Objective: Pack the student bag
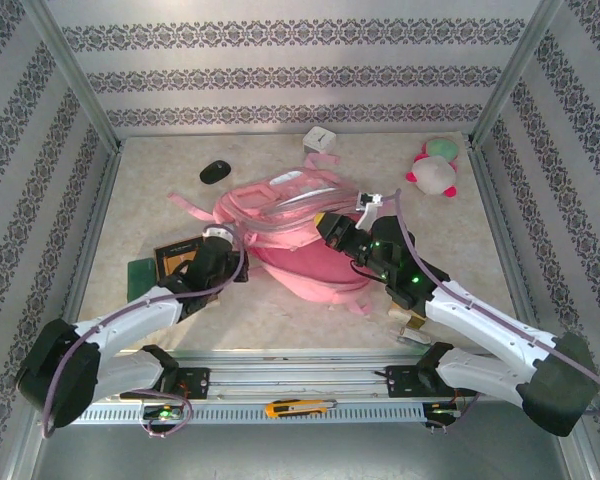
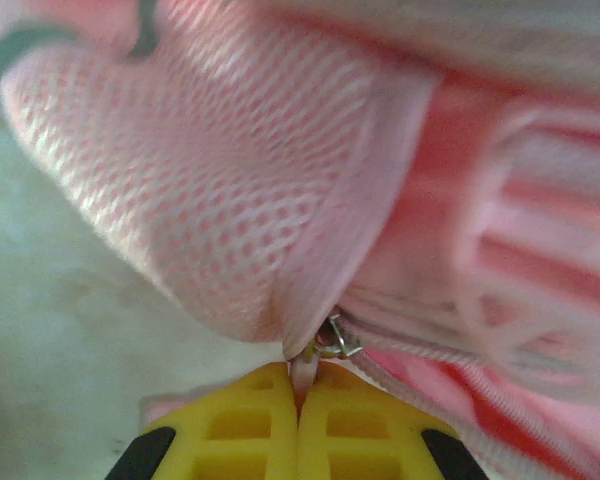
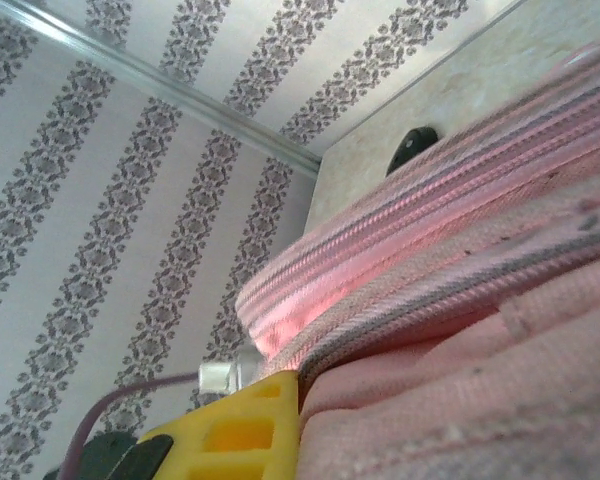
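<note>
Student bag (image 1: 300, 265) in left end effector (image 2: 298, 380)

I locate the zipper pull (image 2: 335, 342) directly ahead of the left gripper (image 2: 298, 380) fingertips, with the student bag (image 2: 230, 180) beyond. The right gripper (image 1: 328, 222) fingers lie against the bag.

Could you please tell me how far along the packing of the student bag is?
Done: nothing looks packed yet; the black mouse, white box and plush toy lie loose beyond the student bag. In hand: the left tool is shut on a zipper pull, the right tool shut on the bag's fabric. Left: work the zip, then load those items.
</note>
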Robot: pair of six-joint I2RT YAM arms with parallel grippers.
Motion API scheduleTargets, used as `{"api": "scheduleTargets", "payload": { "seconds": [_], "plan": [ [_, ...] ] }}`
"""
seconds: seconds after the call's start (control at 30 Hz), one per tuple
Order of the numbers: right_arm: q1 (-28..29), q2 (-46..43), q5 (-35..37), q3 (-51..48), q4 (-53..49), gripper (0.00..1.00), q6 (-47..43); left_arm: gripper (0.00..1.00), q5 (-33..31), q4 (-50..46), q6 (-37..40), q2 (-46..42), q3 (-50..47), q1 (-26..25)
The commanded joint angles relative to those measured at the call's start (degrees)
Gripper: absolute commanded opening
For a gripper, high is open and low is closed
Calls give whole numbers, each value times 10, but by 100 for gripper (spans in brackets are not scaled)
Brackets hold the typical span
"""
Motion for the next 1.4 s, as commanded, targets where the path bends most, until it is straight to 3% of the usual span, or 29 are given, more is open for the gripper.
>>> {"api": "scheduleTargets", "payload": {
  "seconds": [0.0,0.13,0.2,0.3,0.43,0.6,0.77,0.9,0.97,1.03,1.37],
  "plan": [
    [9,-23,-4,34,51,0,-5,0,-35,-19,8,32,34,66],
    [26,-11,47,21,66,0,13,1,-20,-28,27,79,76,106],
    [42,-12,101,6,77,0,18,6,0,-31,31,92,91,114],
    [68,-7,182,-14,96,0,19,29,36,-43,18,95,106,114],
    [97,10,267,-31,123,0,27,51,84,-101,-59,69,112,111],
    [121,50,313,-29,146,0,43,58,71,-173,-159,0,95,100],
    [148,113,343,-13,157,2,78,60,34,-227,-185,-76,99,98],
    [158,164,306,24,142,23,111,62,9,-277,-170,-81,137,99],
    [167,180,284,41,106,42,125,64,12,-298,-159,-63,159,102],
    [176,181,267,43,67,48,141,64,25,-303,-156,-47,167,102],
    [180,136,53,48,-142,54,154,65,99,-229,-153,42,172,116]
  ]
}}
